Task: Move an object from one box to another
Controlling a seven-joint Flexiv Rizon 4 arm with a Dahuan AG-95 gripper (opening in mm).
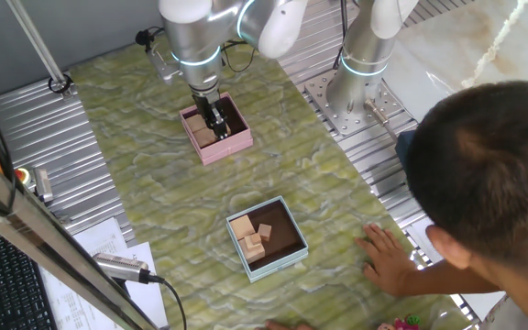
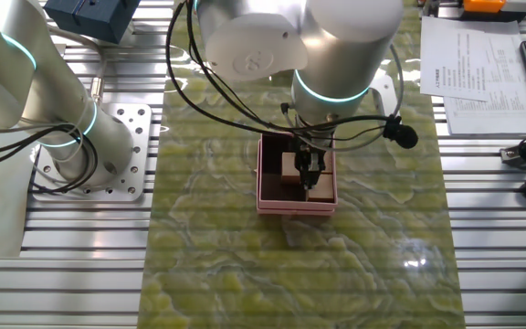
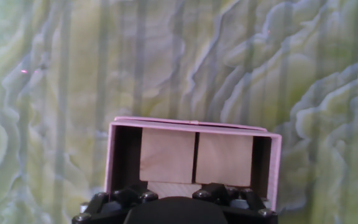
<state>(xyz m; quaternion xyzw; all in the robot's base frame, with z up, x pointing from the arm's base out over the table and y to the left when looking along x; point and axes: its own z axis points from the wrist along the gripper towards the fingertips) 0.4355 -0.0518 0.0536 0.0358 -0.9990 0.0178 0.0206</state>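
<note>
The pink box sits at the far side of the green mat and holds pale wooden cubes. In the hand view its wall frames two cubes side by side, and a third pale cube lies between my fingers. My gripper is lowered into the pink box and looks shut on that cube; it also shows in the other fixed view and the hand view. The light blue-green box stands nearer the front with several wooden blocks inside.
A person's hand rests on the mat right of the blue-green box. A second arm's base stands on the metal table beside the mat. A navy box sits at the far corner. Papers and a keyboard lie beyond the mat's edge.
</note>
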